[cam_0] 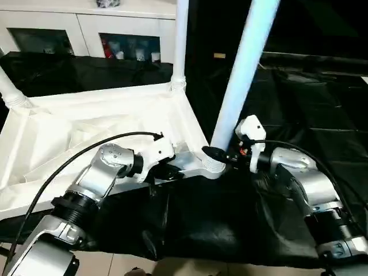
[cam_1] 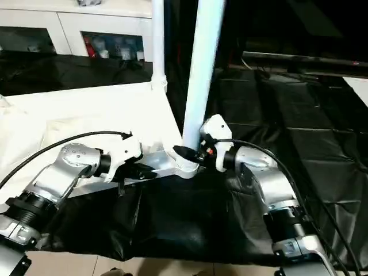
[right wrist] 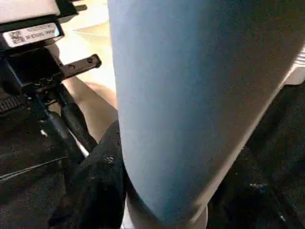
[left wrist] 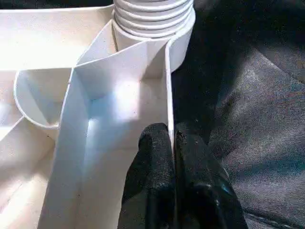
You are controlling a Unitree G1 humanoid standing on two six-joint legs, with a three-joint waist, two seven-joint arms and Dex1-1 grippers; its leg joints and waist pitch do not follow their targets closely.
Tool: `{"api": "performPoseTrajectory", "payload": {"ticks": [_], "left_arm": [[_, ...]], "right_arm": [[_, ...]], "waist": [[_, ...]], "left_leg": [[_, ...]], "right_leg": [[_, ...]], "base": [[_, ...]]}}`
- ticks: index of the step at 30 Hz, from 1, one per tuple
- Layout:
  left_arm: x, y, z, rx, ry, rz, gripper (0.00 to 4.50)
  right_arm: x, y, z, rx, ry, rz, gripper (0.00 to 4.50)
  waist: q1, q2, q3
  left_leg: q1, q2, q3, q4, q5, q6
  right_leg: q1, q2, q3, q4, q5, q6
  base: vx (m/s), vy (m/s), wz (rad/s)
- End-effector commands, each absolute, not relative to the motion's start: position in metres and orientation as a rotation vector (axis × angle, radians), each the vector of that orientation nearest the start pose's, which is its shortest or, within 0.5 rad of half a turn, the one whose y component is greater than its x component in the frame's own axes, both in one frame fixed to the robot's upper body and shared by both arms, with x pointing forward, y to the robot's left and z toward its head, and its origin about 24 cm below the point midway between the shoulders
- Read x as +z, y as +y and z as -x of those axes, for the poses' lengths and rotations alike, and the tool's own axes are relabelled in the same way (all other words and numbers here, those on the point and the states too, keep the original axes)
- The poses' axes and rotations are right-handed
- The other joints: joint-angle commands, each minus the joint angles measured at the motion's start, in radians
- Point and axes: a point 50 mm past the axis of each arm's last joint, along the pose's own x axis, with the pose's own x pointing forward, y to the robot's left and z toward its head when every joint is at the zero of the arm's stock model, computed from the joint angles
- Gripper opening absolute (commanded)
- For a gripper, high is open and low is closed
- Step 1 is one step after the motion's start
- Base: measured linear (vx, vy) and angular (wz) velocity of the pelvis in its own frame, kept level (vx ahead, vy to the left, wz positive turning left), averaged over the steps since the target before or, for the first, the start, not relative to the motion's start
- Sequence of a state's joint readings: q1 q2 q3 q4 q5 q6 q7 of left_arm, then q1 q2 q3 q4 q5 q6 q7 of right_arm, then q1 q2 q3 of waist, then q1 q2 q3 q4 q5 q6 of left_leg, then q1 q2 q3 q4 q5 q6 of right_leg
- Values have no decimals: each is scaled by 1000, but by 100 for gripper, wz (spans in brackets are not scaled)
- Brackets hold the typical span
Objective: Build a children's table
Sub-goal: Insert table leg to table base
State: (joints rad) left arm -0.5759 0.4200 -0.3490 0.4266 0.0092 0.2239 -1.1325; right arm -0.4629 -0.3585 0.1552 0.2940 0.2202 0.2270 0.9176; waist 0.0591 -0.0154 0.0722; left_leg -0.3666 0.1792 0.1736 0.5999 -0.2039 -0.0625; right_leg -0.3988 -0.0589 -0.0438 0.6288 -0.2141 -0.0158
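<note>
1. Table top (cam_0: 86,132): lies inverted on the black cloth (cam_0: 230,218), ribbed underside facing up; its near right corner sits between the two grippers.
2. Near leg (cam_0: 244,75): stands in the near right corner socket (cam_0: 214,167); its long axis runs up from the socket, tilted toward the robot's right, not plumb; judged not yet seated square.
3. Right gripper (cam_0: 221,154): the nearer hand to this leg; fingers partly spread and closed around the base of the leg just above the socket; the leg rises directly from the grip, so any straightening or twisting is likely to fall to this hand.
4. Left gripper (left wrist: 172,157): fingers narrow, pinched on the thin edge wall (left wrist: 168,95) of the table top, just beside the same socket; judged to be steadying the top while the leg is worked.
5. Count, legs: three in sight; the near leg, a far leg (cam_0: 180,40) upright in the far right corner, a third leg (cam_0: 8,86) at the far left corner.
6. Count, other: one table top; two grippers; one white cabinet (cam_0: 86,29) behind, well apart from the work.
</note>
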Motion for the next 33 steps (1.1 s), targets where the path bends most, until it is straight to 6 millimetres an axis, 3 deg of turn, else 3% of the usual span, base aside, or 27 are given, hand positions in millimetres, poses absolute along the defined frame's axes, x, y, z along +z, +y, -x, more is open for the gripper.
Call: {"api": "performPoseTrajectory", "payload": {"ticks": [1, 8, 9, 14, 15, 22, 26, 29, 31, 33], "left_arm": [[72, 124, -311, -1355, 410, -475, 0], [75, 128, -309, -1355, 420, -489, 0], [75, 129, -309, -1355, 422, -490, 0], [75, 130, -308, -1358, 427, -494, 0], [75, 130, -308, -1358, 427, -494, 0], [74, 131, -308, -1354, 433, -500, 0], [75, 133, -311, -1285, 441, -495, 0], [80, 131, -317, -1092, 443, -461, 0], [80, 131, -317, -1092, 443, -461, 0], [84, 126, -320, -977, 449, -422, 0]], "right_arm": [[46, -141, -299, 1077, 360, 129, 186], [44, -141, -297, 1128, 373, 176, 186], [44, -140, -297, 1138, 376, 183, 186], [43, -139, -298, 1185, 391, 190, 186], [42, -139, -298, 1186, 391, 190, 186], [39, -140, -298, 1192, 403, 181, 186], [35, -141, -306, 1073, 384, 184, 186], [26, -140, -320, 809, 371, 201, 186], [26, -140, -320, 809, 371, 201, 186], [21, -135, -324, 684, 376, 174, 186]], "waist": [[-1, 4, -44], [-3, 6, -41], [-4, 1, -47], [-3, 4, -44], [-2, -3, -46], [-2, -2, -47], [-4, 1, -42], [-14, 3, -36], [-21, 2, -35], [-28, 2, -35]], "left_leg": [[9, 51, -15, -76, -130, 61], [10, 54, -15, -82, -158, 52], [12, 55, -15, -81, -158, 51], [10, 55, -14, -82, -148, 54], [9, 55, -15, -81, -138, 57], [10, 56, -14, -82, -142, 56], [11, 57, -14, -86, -172, 41], [10, 56, -20, -96, -233, 1], [9, 55, -22, -97, -246, -10], [8, 56, -24, -98, -267, -16]], "right_leg": [[48, -83, 51, -78, -78, -257], [46, -84, 52, -83, -117, -258], [49, -85, 51, -82, -120, -259], [47, -86, 52, -83, -113, -261], [49, -87, 52, -80, -107, -261], [46, -87, 52, -83, -114, -260], [42, -89, 53, -88, -164, -258], [39, -89, 52, -97, -284, -229], [38, -89, 52, -101, -325, -216], [36, -90, 54, -103, -365, -195]], "base": [[0, 0, 0], [0, 0, 0], [0, 0, 0], [0, 0, 0], [0, 0, 0], [0, 0, 0], [0, 0, 0], [0, 0, 0], [0, 0, 0], [0, 0, 0]]}}
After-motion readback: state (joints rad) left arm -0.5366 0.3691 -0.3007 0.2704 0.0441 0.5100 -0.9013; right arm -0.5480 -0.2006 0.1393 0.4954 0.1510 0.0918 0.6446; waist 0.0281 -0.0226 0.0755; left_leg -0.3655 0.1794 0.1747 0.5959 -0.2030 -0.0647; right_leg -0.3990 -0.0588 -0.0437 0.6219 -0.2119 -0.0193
